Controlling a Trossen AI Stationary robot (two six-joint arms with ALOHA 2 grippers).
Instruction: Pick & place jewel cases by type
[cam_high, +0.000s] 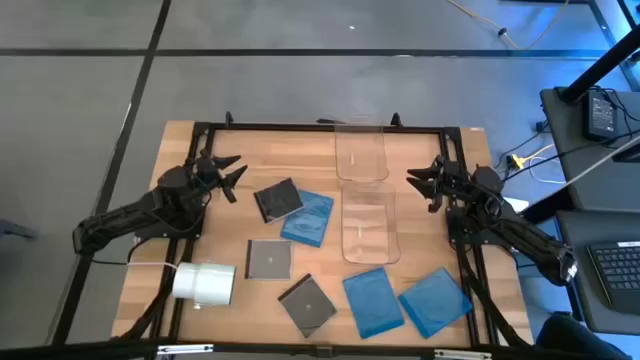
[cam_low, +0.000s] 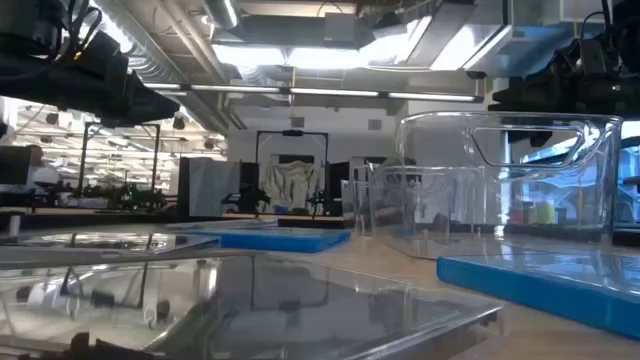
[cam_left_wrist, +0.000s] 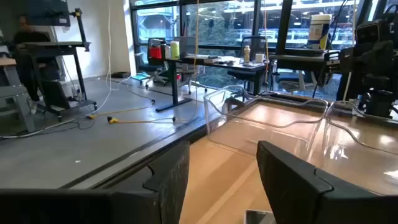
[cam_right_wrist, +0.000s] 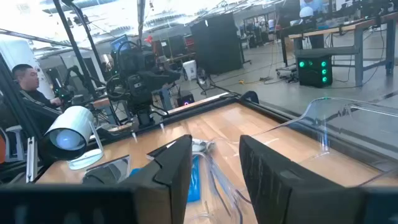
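Nearest the front table edge in the high view: two blue jewel cases side by side, one just left of the other, with a dark grey case tilted to their left and a white roll lying on its side farther left. Next back, a second dark case lying flat near the middle, then a third blue case and a third dark case touching or slightly overlapping at one corner. Right of these, a clear bin standing empty on the wooden table, with a second clear bin behind it toward the far edge. Left gripper held above the table's left side, fingers parted with only air between, holding nothing; closest case the dark one by the blue, just to its right and a little nearer the front. Right gripper held above the right side, beside the nearer bin, fingers likewise apart and empty; the two front blue cases well apart from it toward the front edge. In the right wrist view, a person seated beyond the table, behind the roll.
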